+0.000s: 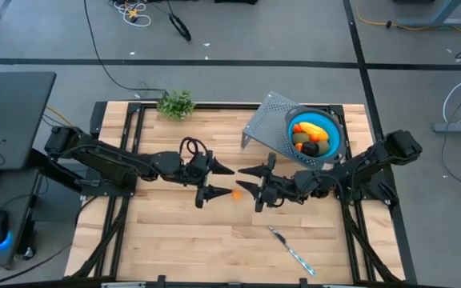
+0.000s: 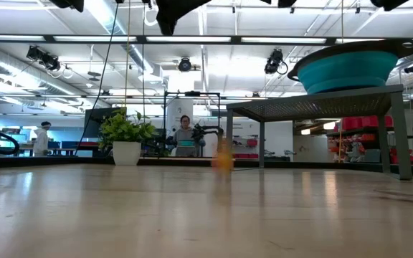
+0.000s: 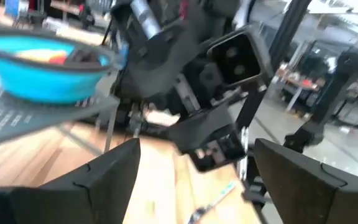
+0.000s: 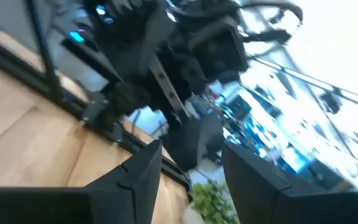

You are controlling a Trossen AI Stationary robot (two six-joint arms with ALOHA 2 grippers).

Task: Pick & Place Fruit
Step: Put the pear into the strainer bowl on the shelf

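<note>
My left gripper (image 1: pixel 229 182) and my right gripper (image 1: pixel 241 179) face each other tip to tip, level, above the table's middle. Both are open, with nothing between the fingers of the left (image 3: pixel 194 180) or the right (image 4: pixel 191 174). A tiny orange fruit piece (image 1: pixel 236 194) shows just below the two pairs of tips, toward the near edge. It is a blur low over the tabletop in the low view (image 2: pixel 223 161), and whether it rests there I cannot tell. More fruit (image 1: pixel 310 138), yellow, orange, green and dark purple, lies in a blue bowl (image 1: pixel 336 132).
The bowl stands on a grey perforated metal stand (image 1: pixel 262 124) at the far right. A leafy green sprig (image 1: pixel 176 104) sits at the far edge. A blue-handled knife (image 1: pixel 290 248) lies near the front edge. Bare wood stretches across the table's near left part.
</note>
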